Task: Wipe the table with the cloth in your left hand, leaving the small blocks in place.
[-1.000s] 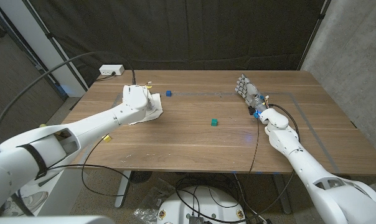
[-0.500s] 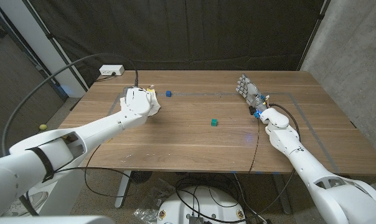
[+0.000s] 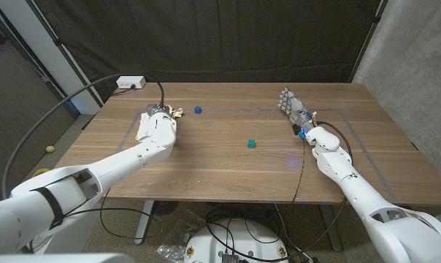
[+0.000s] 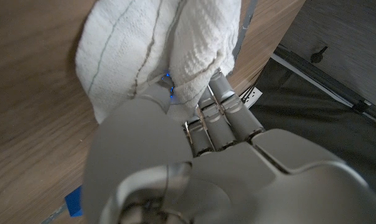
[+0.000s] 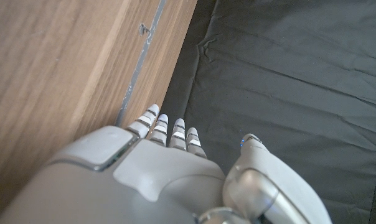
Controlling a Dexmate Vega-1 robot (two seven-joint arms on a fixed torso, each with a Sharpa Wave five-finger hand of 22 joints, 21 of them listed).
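The cloth [image 4: 157, 50], a white waffle-textured rag bunched into soft folds, is clutched under the left hand [image 3: 156, 124] and pressed on the wood-grain table [image 3: 228, 172] at its far left. Nearer the middle sits a small green block [image 3: 250, 144]; farther back, a blue block [image 3: 197, 110]. The right hand [image 3: 293, 108] holds nothing, its fingers [image 5: 169, 132] straight and side by side.
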